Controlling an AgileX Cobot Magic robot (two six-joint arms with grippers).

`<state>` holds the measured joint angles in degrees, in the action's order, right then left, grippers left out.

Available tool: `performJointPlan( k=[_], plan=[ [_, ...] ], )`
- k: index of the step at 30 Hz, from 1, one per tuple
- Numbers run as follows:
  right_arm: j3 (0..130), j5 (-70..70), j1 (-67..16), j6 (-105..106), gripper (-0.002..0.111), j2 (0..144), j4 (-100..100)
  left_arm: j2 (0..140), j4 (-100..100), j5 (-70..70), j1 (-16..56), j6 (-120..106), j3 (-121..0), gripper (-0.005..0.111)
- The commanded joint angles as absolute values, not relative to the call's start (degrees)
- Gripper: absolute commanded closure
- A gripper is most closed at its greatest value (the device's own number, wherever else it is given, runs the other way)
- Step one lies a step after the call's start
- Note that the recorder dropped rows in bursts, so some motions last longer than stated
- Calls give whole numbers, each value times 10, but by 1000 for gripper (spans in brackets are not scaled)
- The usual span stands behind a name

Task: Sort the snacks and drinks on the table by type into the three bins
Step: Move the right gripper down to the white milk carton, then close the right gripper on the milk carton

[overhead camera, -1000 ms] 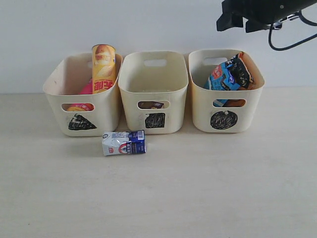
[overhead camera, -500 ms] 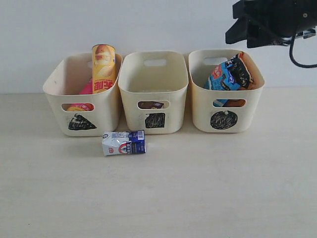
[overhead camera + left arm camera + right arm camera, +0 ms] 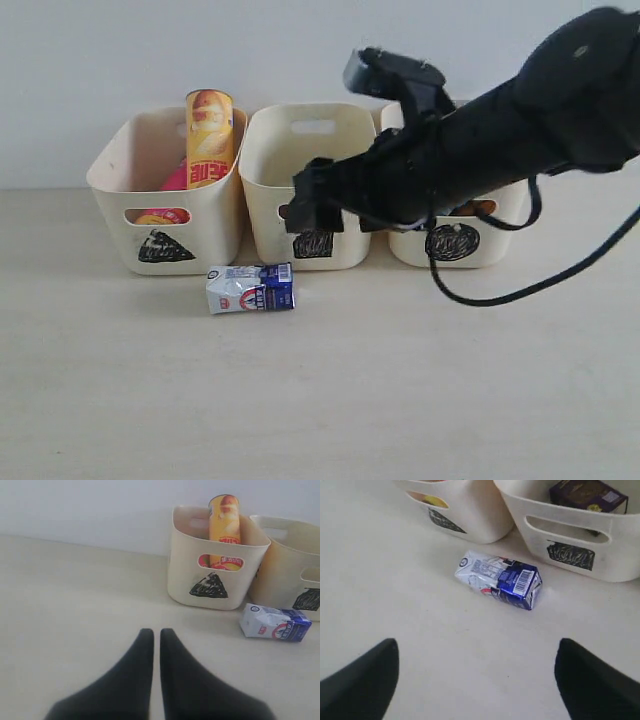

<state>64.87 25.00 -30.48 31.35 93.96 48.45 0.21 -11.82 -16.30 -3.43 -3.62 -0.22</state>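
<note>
The white-and-blue drink carton (image 3: 250, 288) (image 3: 499, 579) (image 3: 275, 623) lies on its side on the table (image 3: 320, 400), in front of the gap between the triangle bin (image 3: 165, 215) and the square bin (image 3: 312, 150). My right gripper (image 3: 318, 200) (image 3: 477, 652) is open and empty. It hovers above and just right of the carton, in front of the square bin. A yellow tube (image 3: 209, 135) and a pink tube (image 3: 175, 180) stand in the triangle bin. The small purple box (image 3: 587, 492) lies in the square bin (image 3: 570, 535). My left gripper (image 3: 156, 632) is shut and empty, well above the table and away from the carton.
My right arm (image 3: 480, 140) stretches across the circle bin (image 3: 455, 243) and hides the bags inside it. A black cable (image 3: 530, 290) hangs from the arm over the table. A pale wall stands behind the bins.
My right arm has swung down from the upper right corner and across the circle bin. Its open gripper now hangs near the carton. Nothing on the table has moved.
</note>
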Motion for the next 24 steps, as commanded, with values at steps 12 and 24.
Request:
performJointPlan(
  k=[12,24],
  plan=[
    [888,321,-397,371,29,1150,153,0,-116,-163,-35,-42,0,102],
    [1021,290,-413,352,29,1284,99,0,-114,-102,-35,-42,0,102]
  ],
)
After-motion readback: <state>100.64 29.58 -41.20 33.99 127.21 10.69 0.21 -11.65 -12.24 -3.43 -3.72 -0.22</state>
